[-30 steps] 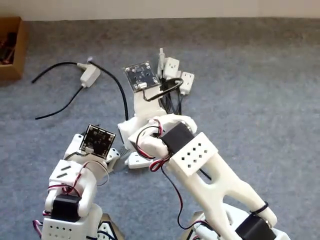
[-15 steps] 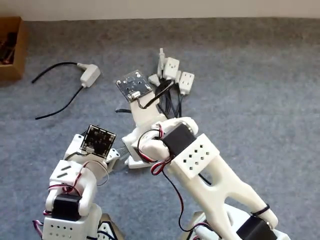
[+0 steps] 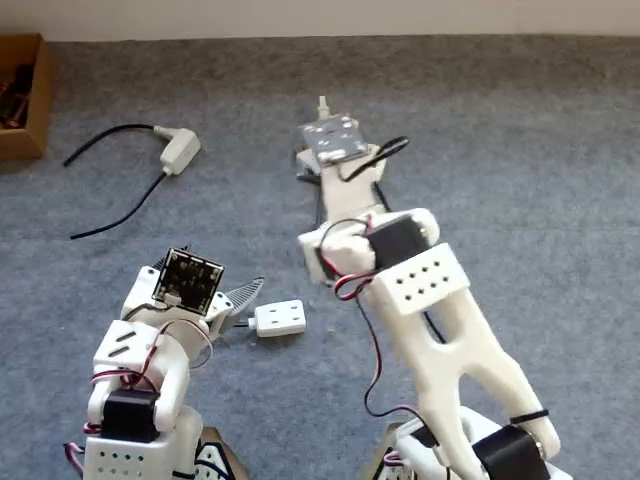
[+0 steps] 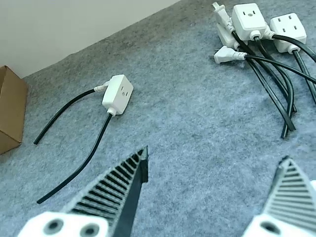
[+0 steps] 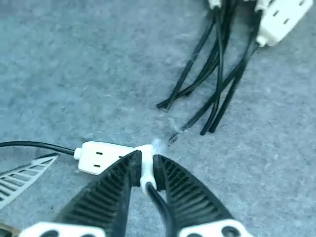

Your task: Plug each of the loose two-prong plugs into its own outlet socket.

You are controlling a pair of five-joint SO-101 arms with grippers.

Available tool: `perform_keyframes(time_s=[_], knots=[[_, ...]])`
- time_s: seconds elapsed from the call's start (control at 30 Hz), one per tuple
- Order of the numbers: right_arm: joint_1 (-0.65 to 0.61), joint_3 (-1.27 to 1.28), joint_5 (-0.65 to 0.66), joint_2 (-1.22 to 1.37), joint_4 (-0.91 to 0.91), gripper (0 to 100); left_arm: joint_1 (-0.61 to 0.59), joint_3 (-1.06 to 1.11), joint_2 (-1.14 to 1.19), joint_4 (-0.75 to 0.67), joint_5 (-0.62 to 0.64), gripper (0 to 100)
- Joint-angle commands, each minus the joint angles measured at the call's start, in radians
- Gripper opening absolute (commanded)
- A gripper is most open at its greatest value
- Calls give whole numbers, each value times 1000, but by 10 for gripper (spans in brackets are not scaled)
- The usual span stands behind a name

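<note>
A white outlet socket (image 3: 280, 318) lies on the grey carpet, just beside my open left gripper (image 3: 238, 308). In the left wrist view the left gripper (image 4: 214, 155) holds nothing. My right gripper (image 5: 146, 165) is shut on a small white plug (image 5: 147, 157) with a black cord. Past its tips in the right wrist view lies a white socket (image 5: 101, 157); I cannot tell whether plug and socket touch. From above, the right arm's wrist (image 3: 332, 224) hangs over the far cluster. That cluster holds two sockets (image 4: 249, 19) (image 4: 286, 24) and two loose plugs (image 4: 224, 54). Another socket (image 3: 180, 150) lies far left.
Black cords (image 4: 276, 84) fan out from the cluster towards the arms. Thin black cords (image 3: 120, 215) trail from the far-left socket. A cardboard box (image 3: 25, 95) stands at the far left edge. Open carpet stretches to the right of the right arm.
The right arm has shifted a little to the right, uncovering the near socket. The left arm has hardly moved.
</note>
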Motion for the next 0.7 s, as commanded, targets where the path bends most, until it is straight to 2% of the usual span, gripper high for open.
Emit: perform_keyframes(time_s=[0.0, 0.13, 0.27, 0.47, 0.67], knots=[[82, -2, 12, -10, -8, 9, -12, -7, -8, -21, 8, 369], [94, 24, 6, -8, 68, 9, -12, -7, -8, -25, 8, 369], [48, 116, 5, -8, 13, 9, -21, -7, -8, -26, 6, 368], [-10, 260, -77, -19, -130, 8, -194, -2, -8, -29, 11, 368], [-70, 180, -107, -12, -125, 9, -219, 82, -10, -120, 8, 368]])
